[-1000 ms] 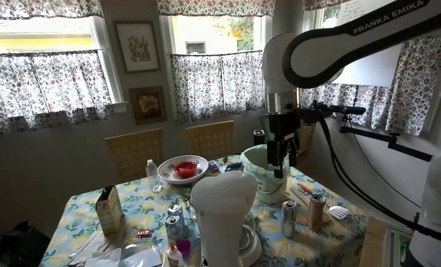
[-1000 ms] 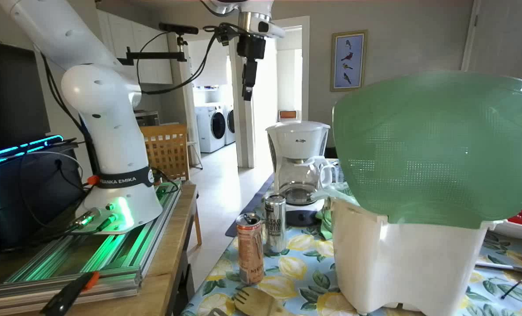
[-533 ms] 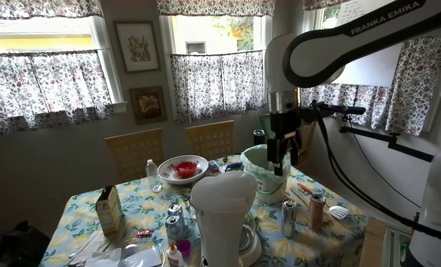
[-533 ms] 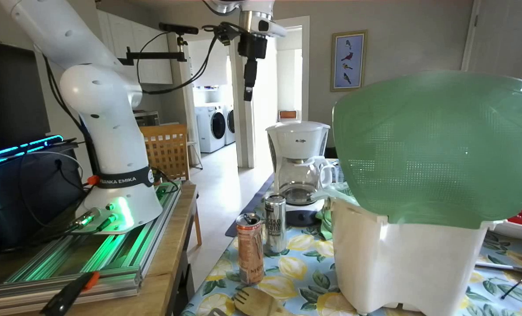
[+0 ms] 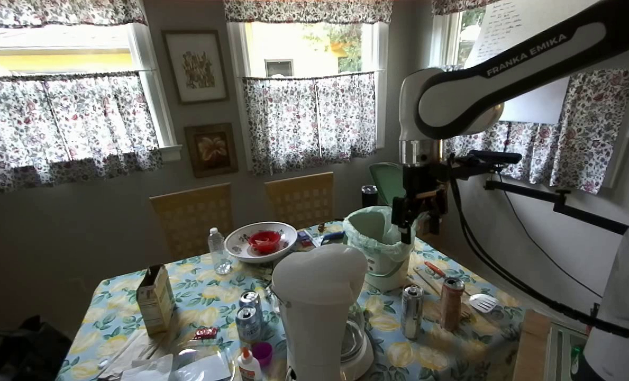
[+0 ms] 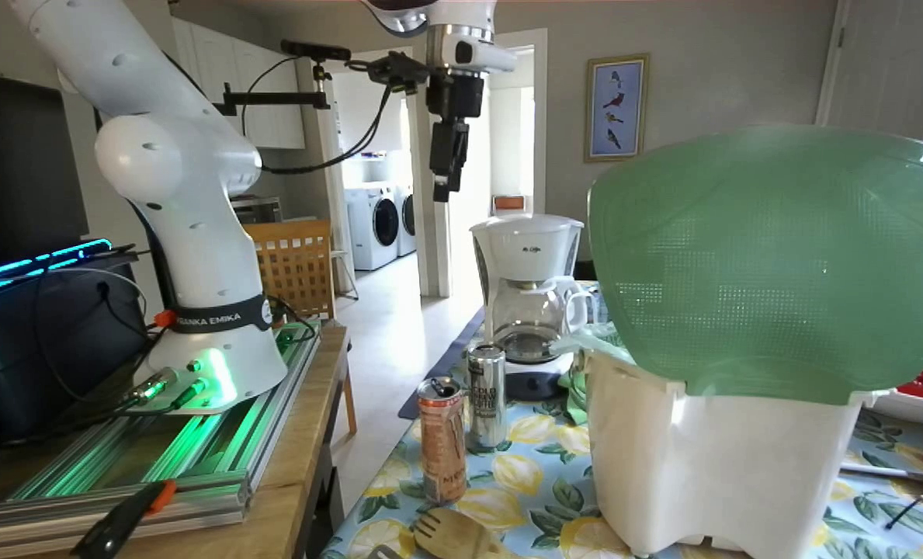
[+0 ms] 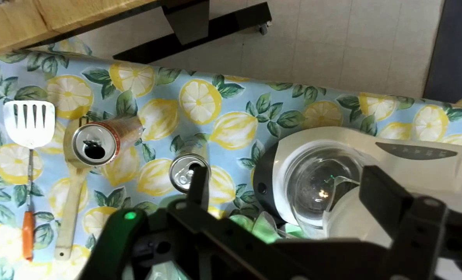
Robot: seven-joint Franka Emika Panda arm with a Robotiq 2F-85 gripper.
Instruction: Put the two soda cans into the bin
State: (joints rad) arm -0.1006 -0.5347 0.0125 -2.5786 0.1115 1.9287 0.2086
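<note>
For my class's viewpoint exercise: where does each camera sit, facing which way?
An exterior view: behind the coffee maker, facing the bin and windows; arm and gripper show.
An exterior view: behind the bin's raised lid, facing the coffee maker; arm and gripper show.
Wrist view: above the tablecloth, facing down; gripper fingers show.
Both exterior views show the orange can and silver can.

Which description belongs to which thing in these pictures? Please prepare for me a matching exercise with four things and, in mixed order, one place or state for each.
Things
1. tall silver can
2. bin
3. red bowl
4. gripper

Descriptions
A. sits inside a larger white bowl
B. has its jaws apart and holds nothing
C. stands upright beside an orange-brown can
D. has a raised green lid

Pairs: 1-C, 2-D, 3-A, 4-B
</note>
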